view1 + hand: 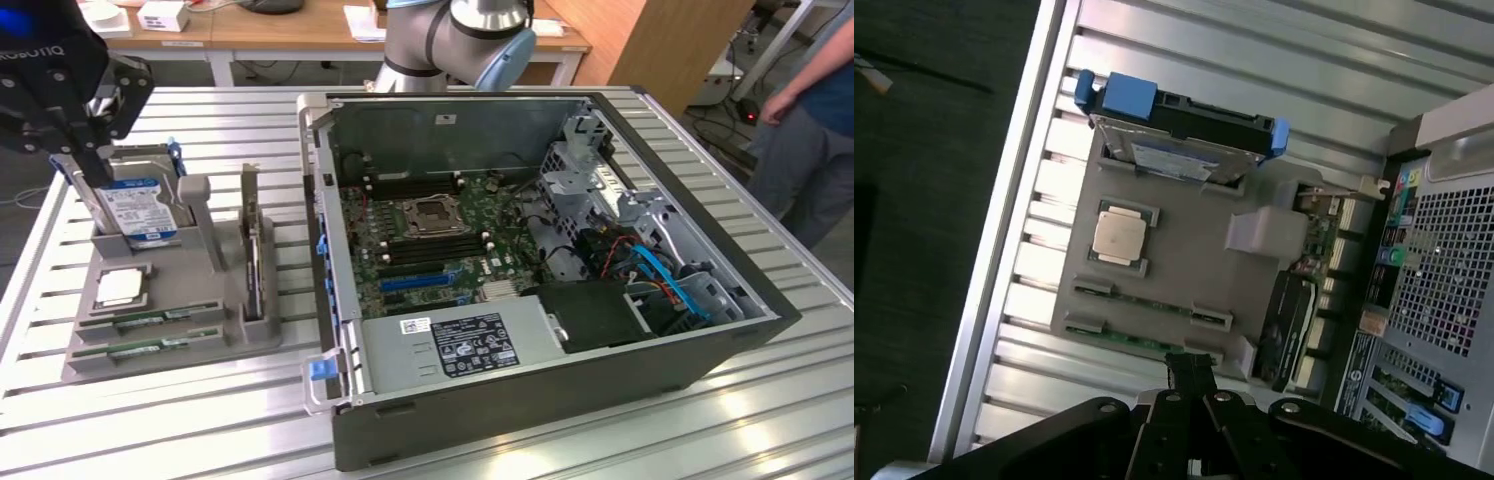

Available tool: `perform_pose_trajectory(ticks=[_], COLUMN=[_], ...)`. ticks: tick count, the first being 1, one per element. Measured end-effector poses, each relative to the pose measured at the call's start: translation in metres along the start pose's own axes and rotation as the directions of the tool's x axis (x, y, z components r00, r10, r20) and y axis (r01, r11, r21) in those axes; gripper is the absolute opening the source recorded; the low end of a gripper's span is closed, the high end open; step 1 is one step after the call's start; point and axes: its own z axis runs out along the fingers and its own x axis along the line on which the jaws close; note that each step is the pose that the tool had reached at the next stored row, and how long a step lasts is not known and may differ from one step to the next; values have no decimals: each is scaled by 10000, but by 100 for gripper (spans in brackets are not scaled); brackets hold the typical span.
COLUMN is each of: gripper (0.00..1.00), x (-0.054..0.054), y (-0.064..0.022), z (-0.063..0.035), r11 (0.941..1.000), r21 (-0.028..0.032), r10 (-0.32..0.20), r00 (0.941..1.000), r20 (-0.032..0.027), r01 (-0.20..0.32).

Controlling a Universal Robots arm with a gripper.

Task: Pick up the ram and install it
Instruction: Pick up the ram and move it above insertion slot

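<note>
Shut, empty hand (80, 168) above the parts holder (174, 345); ram (144, 321) lying in its slot.
The fingers are pressed fully together and grip nothing; the hand hangs over the grey holder, which sits by the desk (160, 425) edge at the exterior view's left; the ram, a thin green stick, lies flat at the holder's end away from the hard drive (138, 212), a second green stick (134, 348) just beside it; a square silver chip (120, 288) rests between them and the upright drive; the open computer (534, 400) stands beside the holder.
</note>
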Motion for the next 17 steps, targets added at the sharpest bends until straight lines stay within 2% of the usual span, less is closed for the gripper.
perform_pose_trajectory(ticks=[4,9,13,17], gripper=[9,9,9,9], x=[0,3,4,4], y=[0,0,1,1], z=[0,0,1,1], r11=[9984,9920,9837,9709], r21=[13,77,100,114], r10=[-569,-1260,-1795,-2391], r00=[9984,9920,9837,9709], r20=[-28,-82,-116,-151], r01=[569,1260,1796,2393])
